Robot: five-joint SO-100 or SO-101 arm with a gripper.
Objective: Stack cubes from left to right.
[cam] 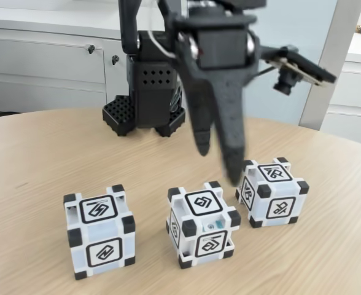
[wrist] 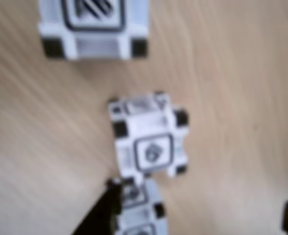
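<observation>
**White cubes in a row, black hand above them**

White plastic with black corner blocks makes up all three cubes, which sit apart from one another on the pale wood-grain table [cam: 33, 153]. Nearest the table's front edge in the fixed view is the left cube [cam: 99, 230], upright, with a black-framed glyph on its top and front faces. Just beside it, toward the middle of the front edge, stands the middle cube [cam: 202, 222], turned a little so one corner faces the camera. A bit farther back and to the right is the right cube [cam: 271, 191], also turned at an angle and not touching the middle one.

Over the gap between the middle and right cubes hangs the hand [cam: 217, 161], blurred, its two long black fingers pointing down with a wide gap between the tips. The fingers hold nothing and stand wide apart; the longer tip ends close to the right cube's back corner, though contact cannot be told.

In the wrist view, which is blurred, one cube [wrist: 149, 134] lies mid-picture, another [wrist: 94, 27] at the top edge, and a third [wrist: 141, 210] at the bottom edge beside a dark fingertip [wrist: 102, 213].

Behind the cubes, toward the table's far edge, stands the arm's black base [cam: 145, 92]. Beyond it are grey cabinets [cam: 45, 61] along the wall.
</observation>
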